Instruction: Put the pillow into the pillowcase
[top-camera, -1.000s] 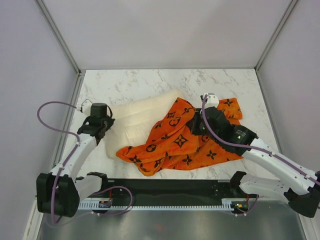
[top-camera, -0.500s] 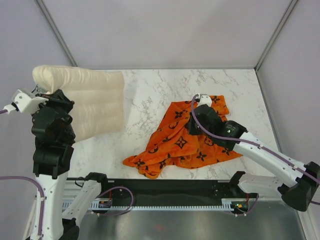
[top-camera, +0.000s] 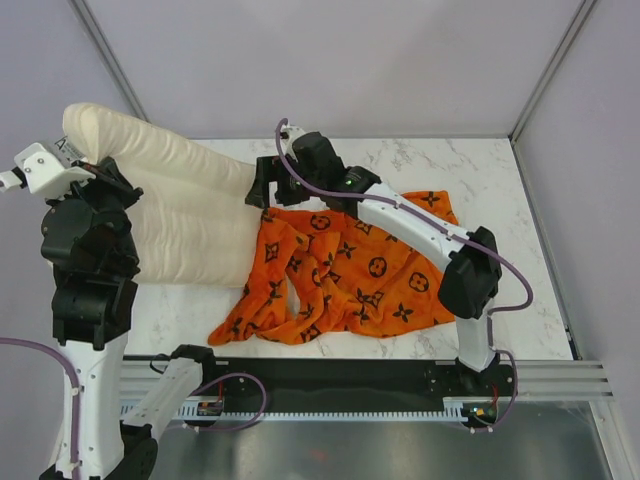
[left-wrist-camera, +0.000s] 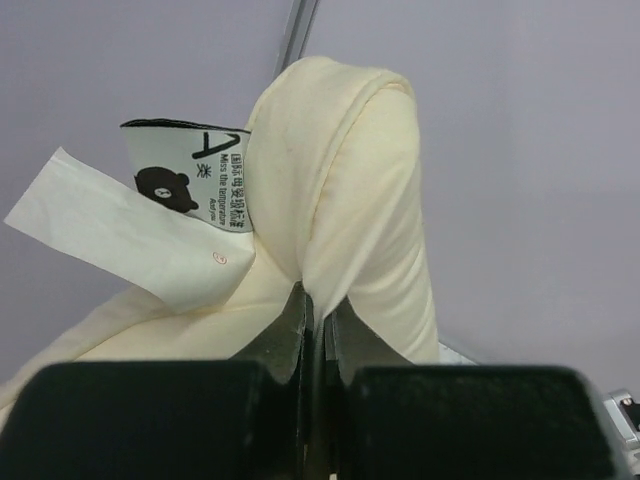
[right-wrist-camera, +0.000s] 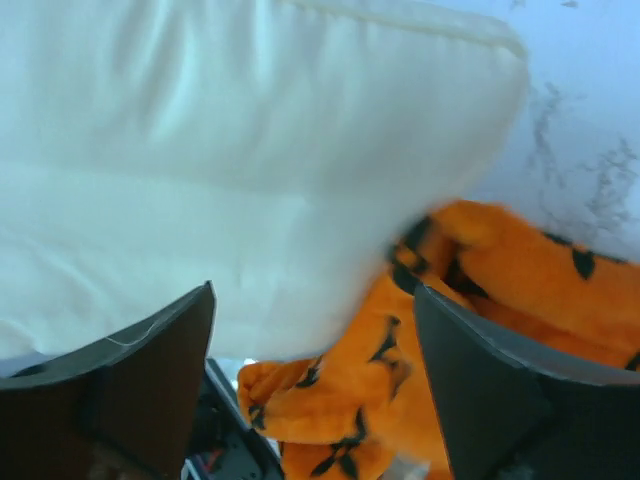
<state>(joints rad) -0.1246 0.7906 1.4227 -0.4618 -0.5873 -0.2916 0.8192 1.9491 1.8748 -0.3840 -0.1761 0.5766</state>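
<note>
Pillow (top-camera: 190, 205) held lifted at the left, pillowcase (top-camera: 350, 275) spread on the table (top-camera: 480, 160).
The left gripper (left-wrist-camera: 318, 300) is clamped on a fold at the pillow's raised end, beside a label (left-wrist-camera: 190, 190). The right gripper (right-wrist-camera: 315, 330) is seen with jaws wide apart, nothing held, at the pillowcase's far edge.

White marble-look surface (top-camera: 400, 160) w/ grey veins: orange pillowcase (top-camera: 350, 275) w/ black motifs lies crumpled across centre & right, reaching nearly to the front edge, while cream pillow (top-camera: 190, 220) rests its lower end on the left part, touching pillowcase's left edge.
</note>
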